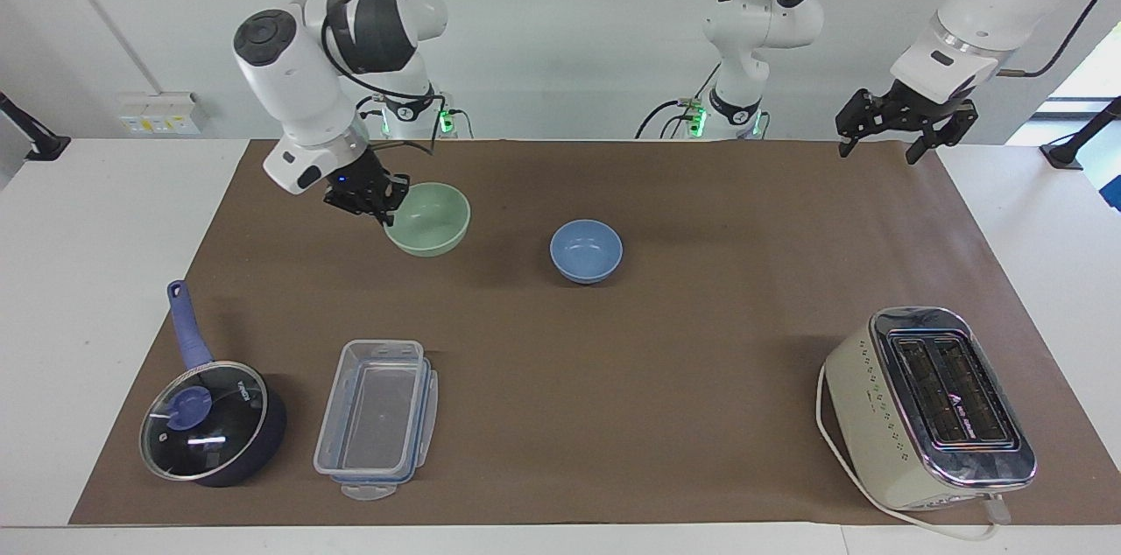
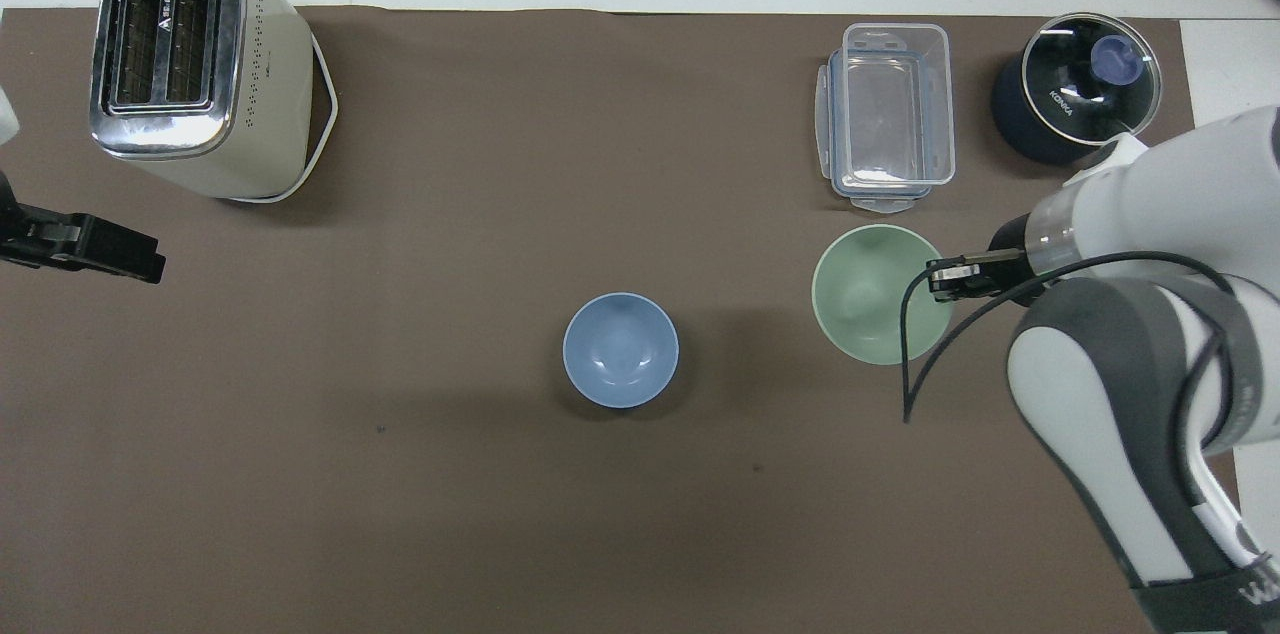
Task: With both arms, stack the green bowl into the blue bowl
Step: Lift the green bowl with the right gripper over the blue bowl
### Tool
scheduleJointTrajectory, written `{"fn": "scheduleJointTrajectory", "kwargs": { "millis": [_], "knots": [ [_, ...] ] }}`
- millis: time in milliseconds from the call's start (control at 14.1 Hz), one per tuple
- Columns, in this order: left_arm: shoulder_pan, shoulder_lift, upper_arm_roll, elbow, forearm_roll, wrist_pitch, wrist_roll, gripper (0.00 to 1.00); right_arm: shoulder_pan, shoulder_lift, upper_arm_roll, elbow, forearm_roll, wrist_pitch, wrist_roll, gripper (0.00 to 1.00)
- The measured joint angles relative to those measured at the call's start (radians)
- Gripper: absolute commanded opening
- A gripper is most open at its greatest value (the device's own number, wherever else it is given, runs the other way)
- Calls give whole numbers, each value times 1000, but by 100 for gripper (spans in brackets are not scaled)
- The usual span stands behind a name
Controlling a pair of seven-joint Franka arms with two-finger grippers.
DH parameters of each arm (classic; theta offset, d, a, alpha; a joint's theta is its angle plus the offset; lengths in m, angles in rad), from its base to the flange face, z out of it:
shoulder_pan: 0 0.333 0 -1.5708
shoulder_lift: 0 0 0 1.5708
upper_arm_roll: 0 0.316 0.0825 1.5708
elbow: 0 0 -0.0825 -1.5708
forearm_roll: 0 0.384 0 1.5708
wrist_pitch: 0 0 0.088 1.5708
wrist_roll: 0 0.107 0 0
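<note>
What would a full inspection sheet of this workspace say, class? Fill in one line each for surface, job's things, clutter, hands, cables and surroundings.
Surface: brown mat on a white table.
Job's things: green bowl held in the air by its rim; blue bowl empty on the mat.
Clutter: toaster, lidded saucepan, clear container.
Hands: right hand shut on the green bowl over the mat; left hand open, waiting over the mat's edge.
Cables: toaster cord beside the toaster; black cable on the right arm.
Surroundings: white wall, two more arm bases.
</note>
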Motion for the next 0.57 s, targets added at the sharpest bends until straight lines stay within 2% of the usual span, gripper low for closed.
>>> {"fn": "scheduleJointTrajectory", "kwargs": {
  "millis": [355, 567],
  "knots": [
    [0, 0, 0, 0, 0, 0, 0, 100, 213, 40, 2, 11, 0, 101, 309, 0],
    [0, 0, 0, 0, 0, 0, 0, 100, 295, 83, 3, 45, 0, 131, 420, 0]
  ]
}}
